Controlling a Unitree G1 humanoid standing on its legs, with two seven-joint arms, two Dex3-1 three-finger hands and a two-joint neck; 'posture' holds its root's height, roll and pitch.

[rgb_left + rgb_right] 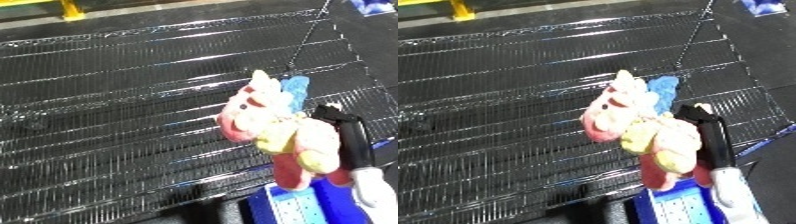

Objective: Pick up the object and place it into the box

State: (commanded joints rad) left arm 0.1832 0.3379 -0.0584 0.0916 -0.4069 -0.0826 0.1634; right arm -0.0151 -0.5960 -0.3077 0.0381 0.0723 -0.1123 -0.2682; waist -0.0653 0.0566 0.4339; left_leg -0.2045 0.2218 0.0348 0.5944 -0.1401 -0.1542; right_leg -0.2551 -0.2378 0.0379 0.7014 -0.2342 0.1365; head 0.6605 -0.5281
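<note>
while my right hand (348, 137) curls its black fingers round the pink and yellow plush toy (282, 131), i hold it in the air over the black wire mesh (115, 100), just above the blue bin (298, 205).

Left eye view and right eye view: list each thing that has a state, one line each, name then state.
Plush toy: lifted, held from its right side, above the wire mesh and the bin.
Right robot hand: fingers curled round the plush toy.
Blue bin: only a corner shows at the lower edge, under the toy; contents cannot be told.
Left robot hand: not in view.
</note>
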